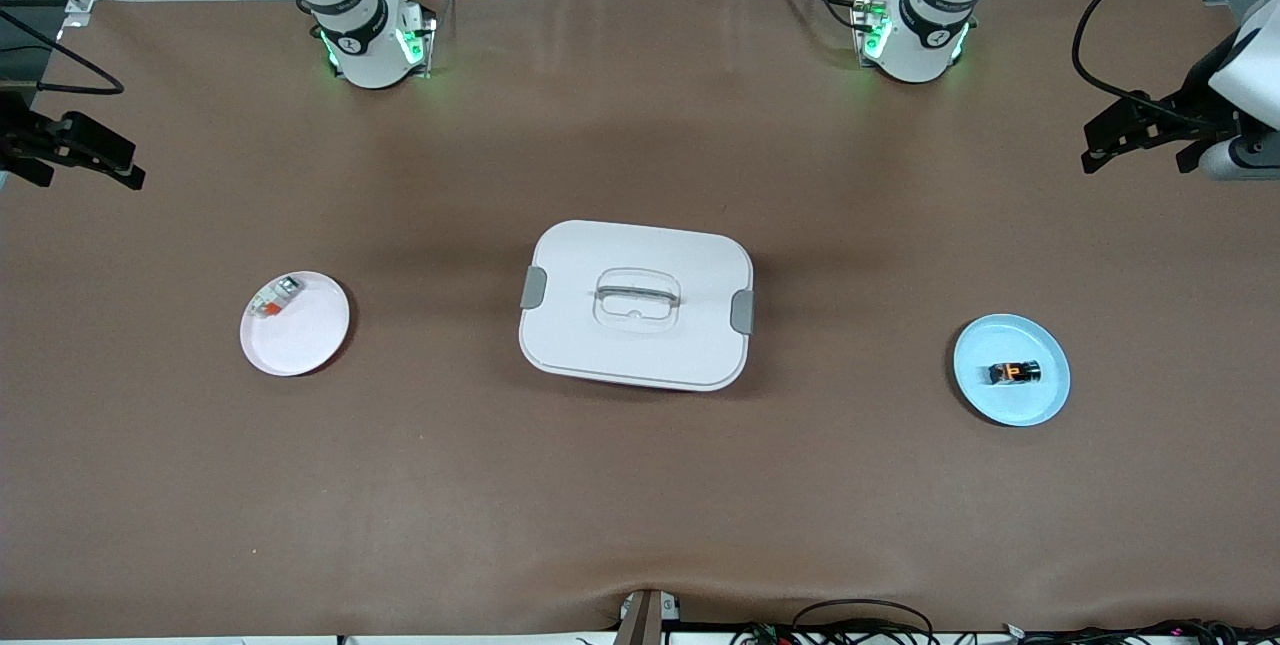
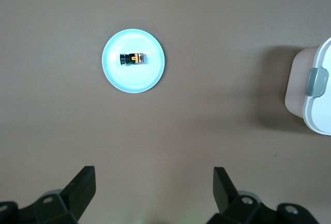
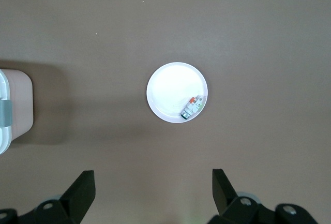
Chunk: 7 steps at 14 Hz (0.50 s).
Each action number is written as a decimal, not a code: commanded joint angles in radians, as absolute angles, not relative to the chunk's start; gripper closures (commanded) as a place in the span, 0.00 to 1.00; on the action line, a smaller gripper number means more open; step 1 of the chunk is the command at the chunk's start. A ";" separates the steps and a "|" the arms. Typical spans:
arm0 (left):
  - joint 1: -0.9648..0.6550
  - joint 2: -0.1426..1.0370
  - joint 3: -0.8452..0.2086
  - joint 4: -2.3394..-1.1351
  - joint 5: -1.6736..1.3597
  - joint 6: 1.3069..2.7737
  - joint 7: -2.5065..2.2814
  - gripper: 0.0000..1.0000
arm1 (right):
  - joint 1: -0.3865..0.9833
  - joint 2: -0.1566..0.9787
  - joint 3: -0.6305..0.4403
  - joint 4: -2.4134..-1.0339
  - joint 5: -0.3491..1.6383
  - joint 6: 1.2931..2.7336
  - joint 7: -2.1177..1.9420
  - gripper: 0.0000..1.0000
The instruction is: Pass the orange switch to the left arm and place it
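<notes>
The orange switch, a tiny black block with an amber face, lies on a light blue plate toward the left arm's end of the table. The left wrist view looks down on the switch and its plate. My left gripper hangs open and empty high over that end of the table, its jaws wide apart. My right gripper hangs open and empty over the right arm's end. The white box with grey latches sits mid-table between the two plates.
A white plate toward the right arm's end holds a white-grey piece with an orange-red mark, also seen in the right wrist view. Box corners show in both wrist views. Brown tabletop surrounds everything.
</notes>
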<state>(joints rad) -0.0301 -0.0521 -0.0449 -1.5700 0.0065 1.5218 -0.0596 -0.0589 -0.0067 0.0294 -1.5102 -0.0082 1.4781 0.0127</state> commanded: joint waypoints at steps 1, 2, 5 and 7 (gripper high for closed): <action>-0.035 -0.043 -0.043 -1.537 0.003 1.506 -0.072 0.00 | -0.071 -0.008 0.041 -1.497 -0.023 1.470 0.002 0.00; -0.034 -0.044 -0.043 -1.539 0.000 1.505 -0.077 0.00 | -0.071 -0.008 0.041 -1.497 -0.023 1.470 0.002 0.00; -0.034 -0.043 -0.043 -1.539 0.000 1.491 -0.081 0.00 | -0.071 -0.008 0.041 -1.497 -0.023 1.470 0.002 0.00; -0.029 -0.046 -0.043 -1.539 0.002 1.486 -0.118 0.00 | -0.069 -0.008 0.041 -1.497 -0.023 1.471 0.002 0.00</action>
<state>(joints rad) -0.0296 -0.0513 -0.0448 -1.5626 0.0065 1.5119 -0.0818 -0.0589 -0.0067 0.0297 -1.5098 -0.0082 1.4781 0.0120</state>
